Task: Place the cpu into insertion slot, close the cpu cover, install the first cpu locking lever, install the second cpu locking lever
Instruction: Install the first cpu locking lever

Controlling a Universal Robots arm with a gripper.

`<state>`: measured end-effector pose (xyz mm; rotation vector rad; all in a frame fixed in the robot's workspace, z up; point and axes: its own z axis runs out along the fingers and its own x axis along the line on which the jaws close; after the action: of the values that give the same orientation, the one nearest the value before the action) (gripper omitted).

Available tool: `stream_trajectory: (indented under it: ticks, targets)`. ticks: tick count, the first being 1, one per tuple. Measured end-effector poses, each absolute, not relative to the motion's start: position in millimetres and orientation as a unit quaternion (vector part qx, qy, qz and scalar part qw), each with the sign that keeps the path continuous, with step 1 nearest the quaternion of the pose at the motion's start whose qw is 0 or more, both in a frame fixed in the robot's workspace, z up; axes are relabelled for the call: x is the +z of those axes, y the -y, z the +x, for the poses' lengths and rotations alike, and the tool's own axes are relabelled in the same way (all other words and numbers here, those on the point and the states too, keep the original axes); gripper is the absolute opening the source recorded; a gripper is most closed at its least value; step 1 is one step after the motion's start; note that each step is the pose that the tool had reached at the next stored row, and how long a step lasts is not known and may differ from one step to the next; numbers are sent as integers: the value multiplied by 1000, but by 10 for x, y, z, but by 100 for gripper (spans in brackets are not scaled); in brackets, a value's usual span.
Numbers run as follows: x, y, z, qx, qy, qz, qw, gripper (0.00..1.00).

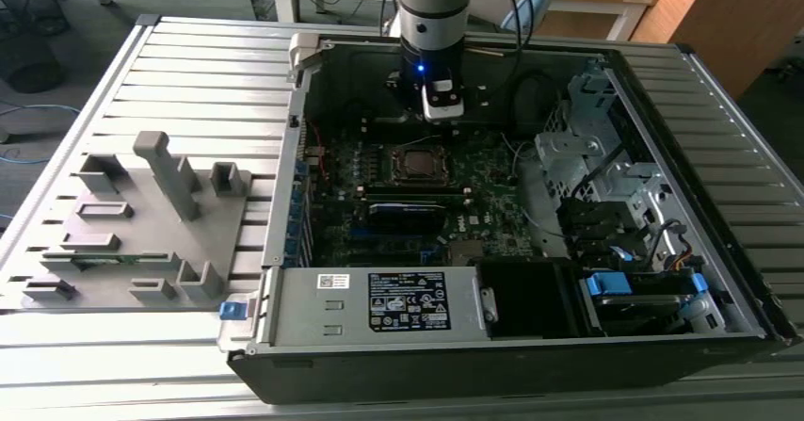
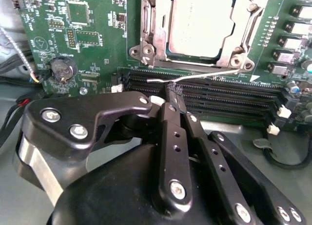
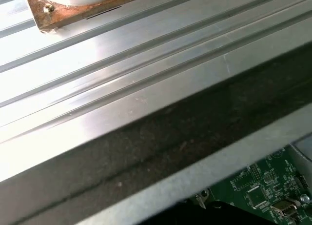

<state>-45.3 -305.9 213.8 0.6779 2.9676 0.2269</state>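
In the second wrist view the cpu [image 2: 200, 20] lies flat in the insertion slot [image 2: 195, 60], its dull silver top showing through the window of the cpu cover [image 2: 148, 27], which is down over it. A thin wire locking lever [image 2: 209, 74] runs along the socket's edge beside the memory slots. My gripper [image 2: 173, 91] has its black fingers shut on this lever's free end. In the exterior view the gripper [image 1: 436, 112] hangs inside the open computer case just behind the insertion slot [image 1: 421, 162].
Long black memory slots [image 2: 229, 95] lie right under the fingertips, with a coin battery [image 2: 62, 68] off to one side. The case holds a white-labelled power supply [image 1: 377, 303] and a drive cage [image 1: 603, 157]. A grey fixture tray [image 1: 138, 223] stands at the exterior view's left.
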Motion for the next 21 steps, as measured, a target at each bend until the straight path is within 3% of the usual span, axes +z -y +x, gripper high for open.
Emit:
stream_trajectory:
  ticks: [10, 21]
  targets:
    - [2265, 3059, -459, 75, -971, 222, 47, 10]
    - [2251, 3132, -560, 92, -969, 221, 66, 10]
